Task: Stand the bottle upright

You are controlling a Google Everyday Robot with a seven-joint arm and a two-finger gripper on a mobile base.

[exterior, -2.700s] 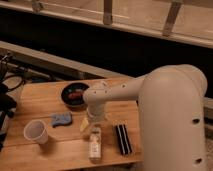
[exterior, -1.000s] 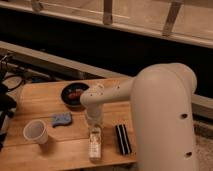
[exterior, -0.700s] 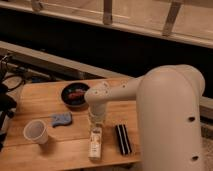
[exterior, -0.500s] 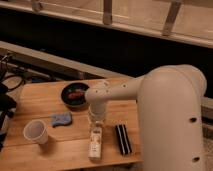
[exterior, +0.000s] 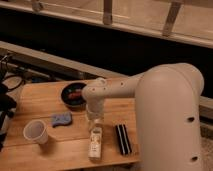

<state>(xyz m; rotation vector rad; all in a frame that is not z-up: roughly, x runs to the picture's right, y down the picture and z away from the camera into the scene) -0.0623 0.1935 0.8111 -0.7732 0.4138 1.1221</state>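
The slim whitish-cream bottle (exterior: 95, 144) lies flat on the wooden table (exterior: 40, 100), lengthwise toward the front edge, its pale label facing up. My gripper (exterior: 94, 121) hangs from the white arm right above the bottle's far end, pointing down at it. The bottle's far tip is partly hidden by the gripper.
A black ribbed bar (exterior: 123, 138) lies just right of the bottle. A white paper cup (exterior: 35, 131) stands at front left, a blue sponge (exterior: 61, 119) beside it. A dark bowl (exterior: 74, 94) with red contents sits at the back. The table's front edge is close to the bottle.
The arm has shifted slightly over the bottle's far end; the bottle stays lying flat in the same spot.
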